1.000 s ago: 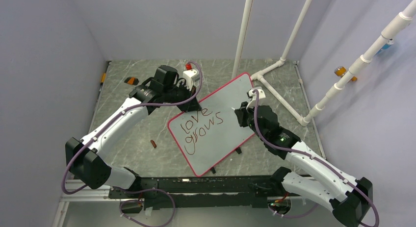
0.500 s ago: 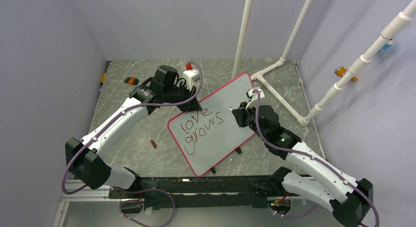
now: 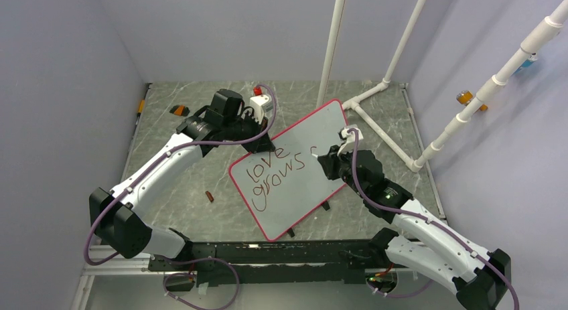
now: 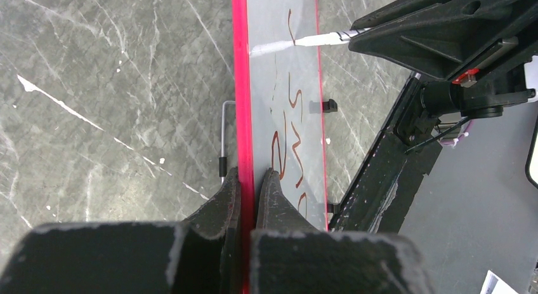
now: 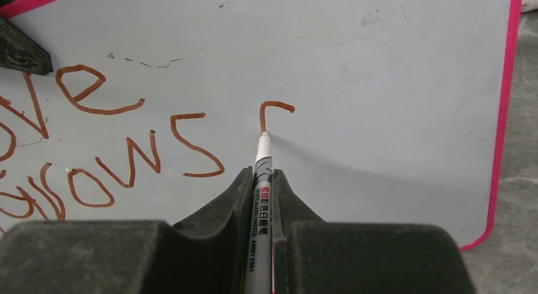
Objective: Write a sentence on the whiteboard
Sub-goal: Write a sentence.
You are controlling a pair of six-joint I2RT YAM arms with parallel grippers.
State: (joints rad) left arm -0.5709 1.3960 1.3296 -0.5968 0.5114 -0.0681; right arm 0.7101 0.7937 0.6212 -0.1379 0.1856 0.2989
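The whiteboard (image 3: pixel 305 189) with a red-pink frame lies tilted on the marble table. It bears the sentence (image 3: pixel 276 171) in dark red: "love" over "grows", plus a short hooked stroke (image 5: pixel 274 110) to their right. My left gripper (image 4: pixel 249 183) is shut on the board's red edge (image 4: pixel 241 84). My right gripper (image 5: pixel 262 180) is shut on a grey whiteboard marker (image 5: pixel 262 199). The marker's white tip (image 5: pixel 262 140) touches the board just under the hooked stroke. The marker also shows in the left wrist view (image 4: pixel 317 39).
White pipe frames (image 3: pixel 385 89) stand at the back right. A small red thing (image 3: pixel 260 99) sits behind the white camera housing on the left arm's wrist. A small orange-black object (image 3: pixel 178 110) and a small red piece (image 3: pixel 210 196) lie on the table to the left.
The right gripper has moved the marker down and a little left on the board, leaving a new short hooked stroke to the right of "grows". The left arm has not moved.
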